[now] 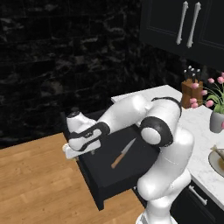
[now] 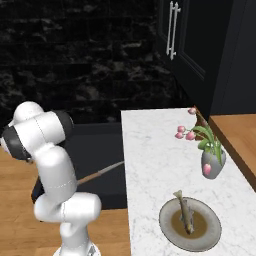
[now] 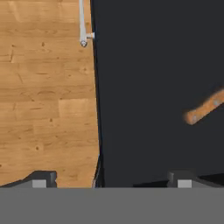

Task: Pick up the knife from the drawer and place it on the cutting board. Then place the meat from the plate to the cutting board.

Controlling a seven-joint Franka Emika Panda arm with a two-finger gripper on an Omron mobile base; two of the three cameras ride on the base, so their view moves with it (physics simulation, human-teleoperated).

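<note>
Knife (image 1: pixel 123 154) in open drawer (image 1: pixel 98 183) (claw (image 3: pixel 111 179) above front).

The arm (image 1: pixel 166 144) is glossy white, built of fat rounded segments joined by dark grey to black bands at the joints. Its hand (image 1: pixel 83 138) is white with a black collar, and its two small finger tips (image 3: pixel 41 179) are dark grey with lighter pads.

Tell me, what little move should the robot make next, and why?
Probably slide the claw sideways over the knife, then lower. The knife lies untouched on the floor of the open drawer, while the claw hangs open above the drawer's front edge, one fingertip over the wooden floor. In the hand view the knife's brown handle sits off to one side, not between the fingertips.
</note>
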